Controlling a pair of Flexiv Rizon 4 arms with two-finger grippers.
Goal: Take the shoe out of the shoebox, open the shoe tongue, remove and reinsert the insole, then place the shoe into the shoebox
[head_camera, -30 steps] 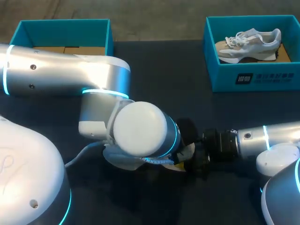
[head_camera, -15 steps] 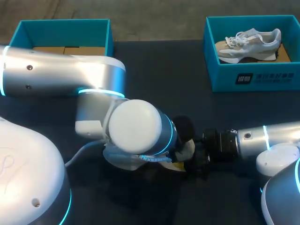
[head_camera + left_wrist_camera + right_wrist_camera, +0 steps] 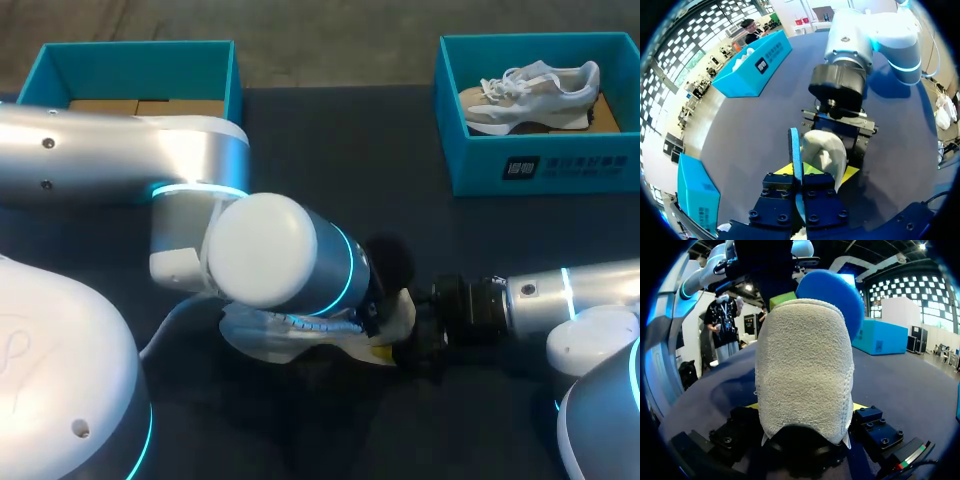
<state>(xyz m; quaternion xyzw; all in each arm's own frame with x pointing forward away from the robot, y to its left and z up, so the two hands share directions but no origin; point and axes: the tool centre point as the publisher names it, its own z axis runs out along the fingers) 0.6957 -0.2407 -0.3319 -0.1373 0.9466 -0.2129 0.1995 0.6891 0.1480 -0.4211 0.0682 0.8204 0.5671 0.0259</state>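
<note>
Head view shows the shoe (image 3: 265,340) out on the bench (image 3: 340,150) near 6 o'clock, under the left arm. Its long axis runs 9 to 3 o'clock, and its heel is at the 3 o'clock end, where the right tool (image 3: 412,338) clamps it from both sides. The left tool (image 3: 801,182), entering from 9 o'clock, pinches the blue insole (image 3: 794,150) on edge beside the pale heel collar, and whether the insole's end sits inside the shoe cannot be told. Whichever way the insole goes next, it likely has to slide along that 9-to-3 line.
</note>
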